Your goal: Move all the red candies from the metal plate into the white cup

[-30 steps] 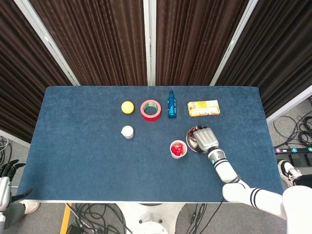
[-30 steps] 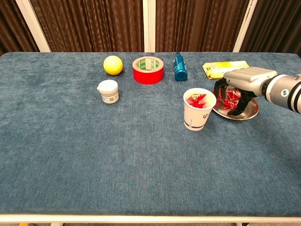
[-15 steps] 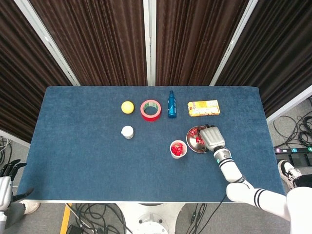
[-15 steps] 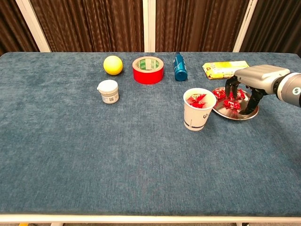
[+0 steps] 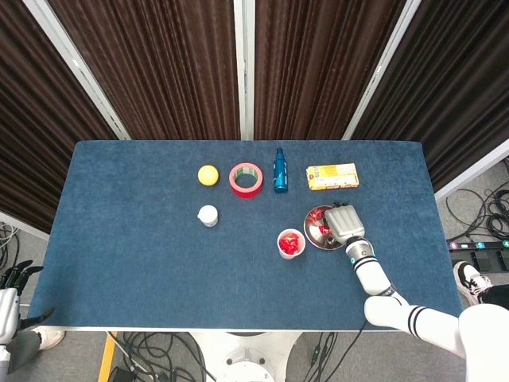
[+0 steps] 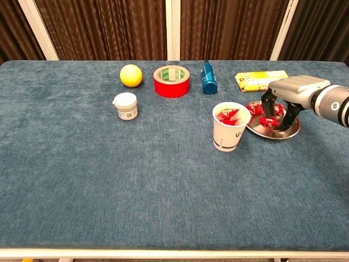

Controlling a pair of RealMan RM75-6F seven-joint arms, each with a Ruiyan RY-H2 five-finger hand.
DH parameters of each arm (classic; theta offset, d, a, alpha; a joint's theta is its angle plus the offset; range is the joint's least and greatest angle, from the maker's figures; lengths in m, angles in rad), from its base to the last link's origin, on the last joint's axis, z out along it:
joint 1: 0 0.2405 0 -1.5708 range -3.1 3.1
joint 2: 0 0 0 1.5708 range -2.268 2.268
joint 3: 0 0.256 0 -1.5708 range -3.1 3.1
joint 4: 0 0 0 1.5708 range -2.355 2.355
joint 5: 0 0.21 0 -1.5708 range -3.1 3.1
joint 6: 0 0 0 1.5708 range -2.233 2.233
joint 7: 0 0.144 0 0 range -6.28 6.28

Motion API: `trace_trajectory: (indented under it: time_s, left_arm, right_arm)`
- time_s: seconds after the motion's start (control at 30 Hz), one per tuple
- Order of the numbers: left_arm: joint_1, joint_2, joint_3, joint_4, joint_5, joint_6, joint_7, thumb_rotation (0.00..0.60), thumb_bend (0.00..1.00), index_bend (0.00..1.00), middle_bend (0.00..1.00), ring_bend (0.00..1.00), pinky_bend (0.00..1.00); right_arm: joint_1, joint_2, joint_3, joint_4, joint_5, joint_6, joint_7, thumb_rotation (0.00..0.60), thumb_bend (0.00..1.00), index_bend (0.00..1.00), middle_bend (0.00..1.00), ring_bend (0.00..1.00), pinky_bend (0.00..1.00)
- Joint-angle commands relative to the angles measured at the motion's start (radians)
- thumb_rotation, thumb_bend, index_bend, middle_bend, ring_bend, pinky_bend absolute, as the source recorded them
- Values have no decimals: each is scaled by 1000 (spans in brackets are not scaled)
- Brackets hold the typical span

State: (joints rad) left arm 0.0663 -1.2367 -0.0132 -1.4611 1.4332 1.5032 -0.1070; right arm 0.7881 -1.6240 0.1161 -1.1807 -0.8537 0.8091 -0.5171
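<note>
Head view: looking down on the blue table. Showing the right hand hanging palm-down over the right part of the metal plate, covering much of it. Leaving a few red candies showing at the plate's left and far edge. Standing just beside the plate, to its left and a little nearer the robot, the white cup, already carrying red wrappers inside. Resting well off the table at the lower left corner, the left hand, dark fingers apart and holding nothing. Sitting along the far side, untouched: yellow ball, red tape roll, blue bottle, yellow box, and nearer, a small white jar.

Chest view: reaching down over the plate, the right hand with fingers curled downward, tips at or just above the candies; impossible to tell whether a candy is pinched or merely touched. Lying on the plate, several candies, so not yet finished. Sitting in the cup, a small heap of red. Judging roughly: partly done, several candies left to carry across.
</note>
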Motion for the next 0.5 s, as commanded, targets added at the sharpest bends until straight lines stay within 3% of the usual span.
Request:
trace_trajectory:
  time_s: [0.03,0.5]
  left_arm:
    - [0,0,0,0,0,0,-1,600,93,302,247,169,279]
    - [-2,0,0,-3,-1,-3,3,600,93,302,247,169,279]
  right_arm:
    - [-1,-4,-1,7,4,2,-6,600,148,502,435,204,270]
    - [-3,-20,-2,27,-10,3,-7,600,173,500,461,211,270]
